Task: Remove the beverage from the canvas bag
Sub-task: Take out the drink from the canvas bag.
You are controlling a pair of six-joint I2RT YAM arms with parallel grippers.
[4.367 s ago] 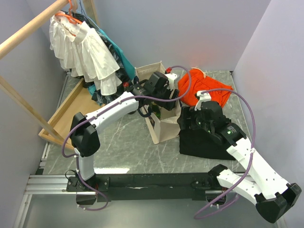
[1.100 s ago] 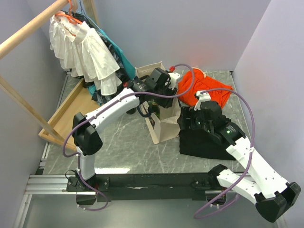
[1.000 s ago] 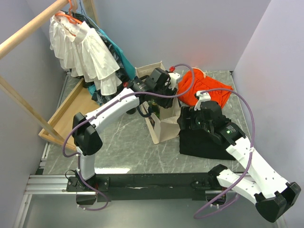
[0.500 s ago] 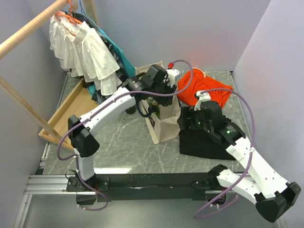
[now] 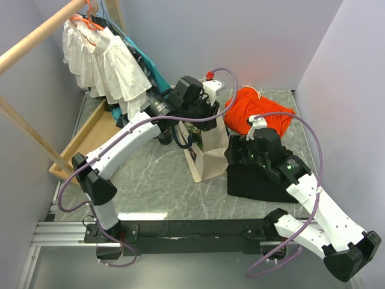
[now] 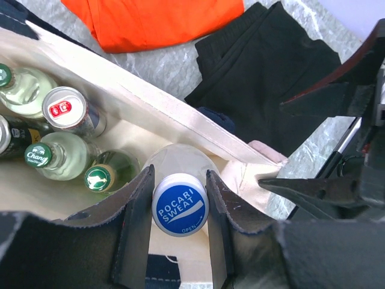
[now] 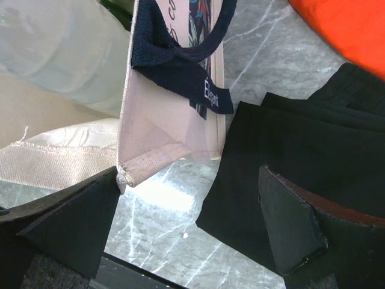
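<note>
While the left jaws clamp the beverage bottle (image 6: 180,205) by its blue cap, its body sits beneath them inside the canvas bag (image 6: 180,120); the right jaws stand wide beside the bag's corner.

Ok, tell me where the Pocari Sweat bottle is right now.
In the left wrist view the Pocari Sweat bottle is bottom centre, its blue cap pinched in the left tool, inside the canvas bag, right of the nearest green-capped bottle.
</note>
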